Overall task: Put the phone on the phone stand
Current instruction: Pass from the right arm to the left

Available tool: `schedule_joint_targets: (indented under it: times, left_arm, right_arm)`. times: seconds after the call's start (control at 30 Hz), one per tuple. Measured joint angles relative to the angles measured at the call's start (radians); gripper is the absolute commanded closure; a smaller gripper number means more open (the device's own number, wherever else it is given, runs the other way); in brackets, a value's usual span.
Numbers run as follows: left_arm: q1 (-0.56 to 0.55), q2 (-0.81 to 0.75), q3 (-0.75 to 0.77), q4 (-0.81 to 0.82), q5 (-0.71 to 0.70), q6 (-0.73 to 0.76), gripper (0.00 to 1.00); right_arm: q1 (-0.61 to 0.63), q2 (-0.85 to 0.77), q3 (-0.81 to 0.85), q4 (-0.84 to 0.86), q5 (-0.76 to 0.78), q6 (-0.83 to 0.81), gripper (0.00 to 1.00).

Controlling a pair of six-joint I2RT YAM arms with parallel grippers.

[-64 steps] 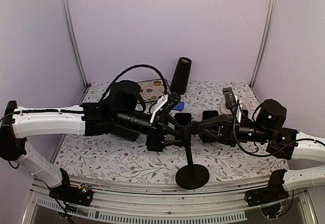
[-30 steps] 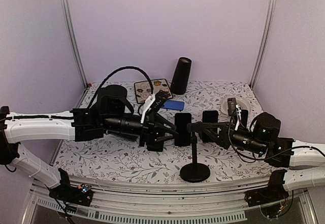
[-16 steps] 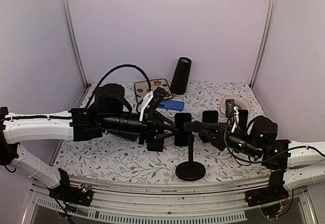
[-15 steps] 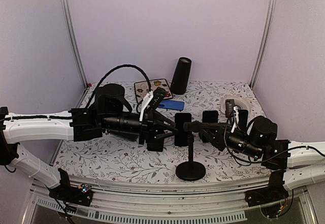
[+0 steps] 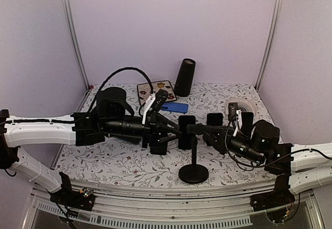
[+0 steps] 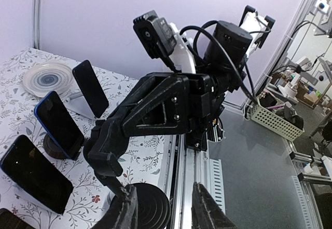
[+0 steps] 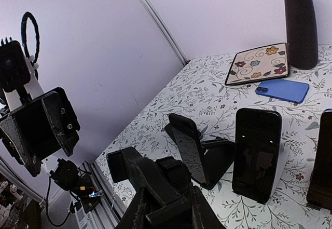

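The step in hand is readying the stand; the phone is not yet picked up. The right end effector (image 5: 202, 130) is clamped on the head of the tall black phone stand with a thin pole and round base (image 5: 193, 173), whose base hangs above the flower-patterned bench (image 5: 129, 166) directly below that grip. The left end effector (image 6: 162, 195) hovers facing it from the other side of the pole, fingers apart with nothing between them.

No phone is in either end effector. A black slab phone (image 5: 185, 131) stands propped on the bench just ahead of the left fingertips and slightly to their far side. A blue flat phone (image 5: 175, 107) lies farther beyond them. Which one is meant cannot be told.

The next move probably falls to the left end effector. It has to close on a phone by its long edges, lift it to the height of the right grip, and seat it squarely in the head. The right grip steadies the top-heavy stand in the air.
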Motion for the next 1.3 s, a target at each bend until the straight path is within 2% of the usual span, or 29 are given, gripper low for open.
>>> schedule_joint_targets:
  times: [0.7, 1.3]
  left_arm:
    - [0.000, -0.013, -0.034, 0.060, 0.004, -0.054, 0.61]
    - [-0.055, -0.031, -0.034, -0.002, -0.199, -0.057, 0.66]
  right_arm:
    - [0.016, 0.047, 0.000, 0.001, 0.033, 0.000, 0.98]
    - [0.020, 0.047, 0.000, -0.005, 0.053, 0.000, 0.98]
